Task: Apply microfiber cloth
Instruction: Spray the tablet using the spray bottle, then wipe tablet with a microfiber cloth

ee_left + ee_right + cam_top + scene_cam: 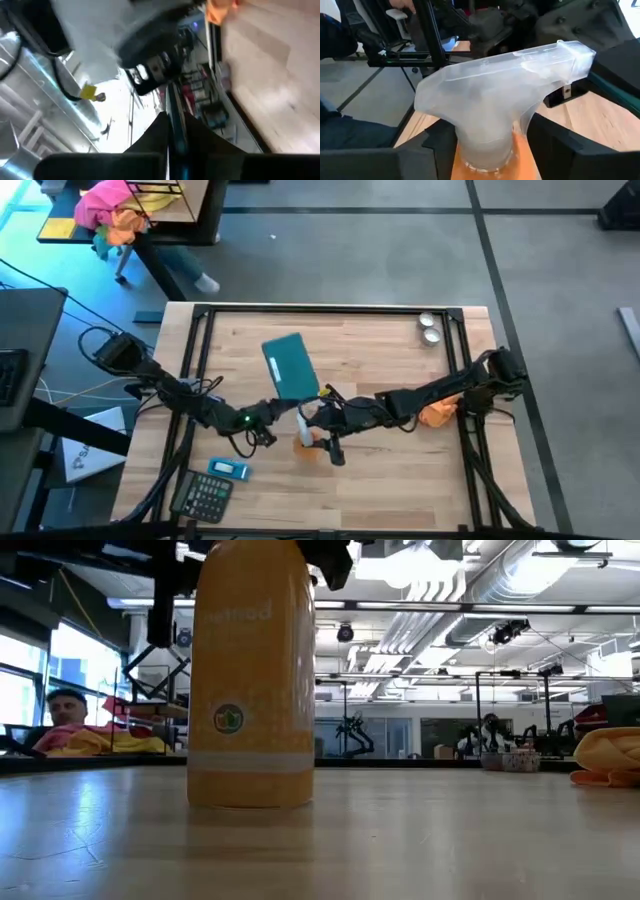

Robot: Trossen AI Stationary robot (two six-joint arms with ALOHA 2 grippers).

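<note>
1. The right gripper (318,442), at the end of the dark right arm that reaches across the wooden table (400,480) from its right side, sits near the table's middle at the small orange spray bottle with a white trigger top (305,438).
2. In the right wrist view that arm's two dark fingers (555,145) stand on either side of the bottle's neck (485,155), just under the frosted white trigger head (505,95); the fingers are closed around the bottle, pinching it.
3. In the low view the bottle stands upright on the tabletop, its orange body (250,690) just left of the picture's centre, with dark gripper parts above it.
4. The left gripper (262,430) is just beside the bottle on its left, at the end of the dark left arm that comes in from the table's left edge. Its wrist view shows its dark fingers (165,140) closed on the thin edge of the teal pad.
5. The soft orange microfiber cloth (437,413) lies crumpled near the table's right edge, partly under the right arm and well apart from both grippers; the low view shows it as a bunched orange heap (608,758) at the far right.
6. A flat teal rectangular pad (290,364), held in the left gripper, extends toward the table's far side.
7. A dark calculator (202,496) and a small light-blue device (230,469) lie near the front left corner.
8. Two small round metal pieces (429,328) sit at the far right corner.
9. A pink and orange fabric pile (112,215) rests on another surface beyond the table.
</note>
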